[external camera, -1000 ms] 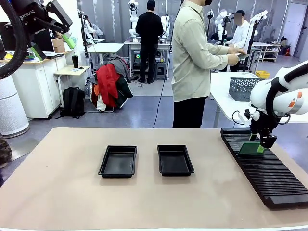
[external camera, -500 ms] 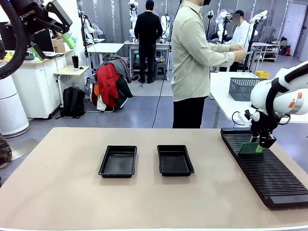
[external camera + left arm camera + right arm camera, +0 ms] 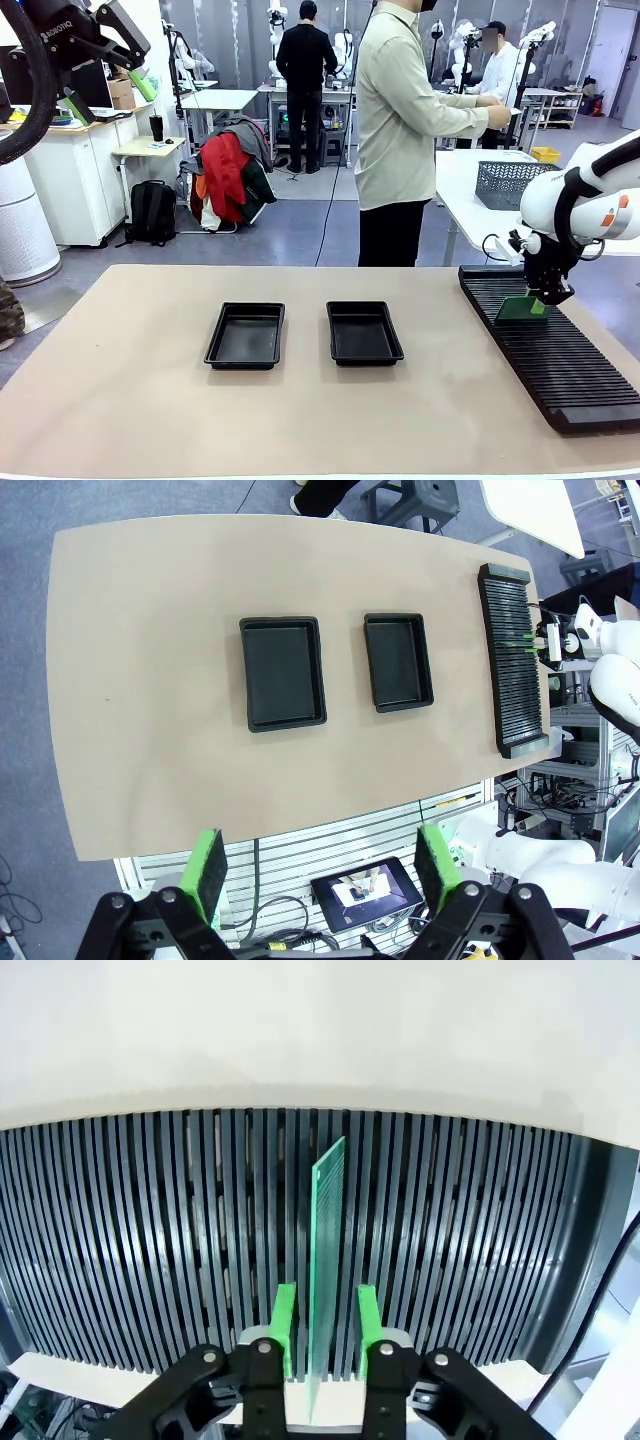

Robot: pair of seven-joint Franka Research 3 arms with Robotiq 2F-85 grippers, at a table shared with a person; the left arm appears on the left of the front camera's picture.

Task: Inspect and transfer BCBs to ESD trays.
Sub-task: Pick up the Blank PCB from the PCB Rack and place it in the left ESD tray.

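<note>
R gripper (image 3: 325, 1305) jaws have narrowed beside thin green board (image 3: 328, 1210) upright in ribbed black rack (image 3: 150, 1240), small gaps showing. L gripper (image 3: 320, 865) wide open.

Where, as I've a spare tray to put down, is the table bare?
Widest bare table lies left of the left tray; more runs along the near edge and between the right tray and the rack. Between the trays it is narrow. Crowded: the rack, where the right gripper straddles a BCB.

green BCB (image 3: 327, 1240), blk trays (image 3: 245, 338), blk ribbed rack (image 3: 560, 370)
</note>
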